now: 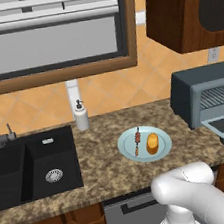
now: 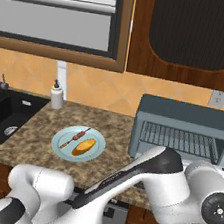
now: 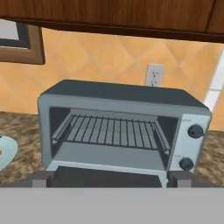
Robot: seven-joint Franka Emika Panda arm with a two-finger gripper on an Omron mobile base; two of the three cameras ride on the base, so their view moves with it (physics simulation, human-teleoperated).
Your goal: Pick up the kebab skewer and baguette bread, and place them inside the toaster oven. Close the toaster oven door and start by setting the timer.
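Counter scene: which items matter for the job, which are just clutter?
Job:
thin skewer of reddish-brown chunks
stubby golden loaf, beside it on the plate
boxy slate-grey toaster oven
its dropped-open grey door

Lying about:
pale blue round plate
white soap dispenser
black sink
wall outlet

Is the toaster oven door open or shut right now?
Open. In the hand view the toaster oven door is dropped down flat, and the wire rack inside the toaster oven is fully exposed, with nothing on it.
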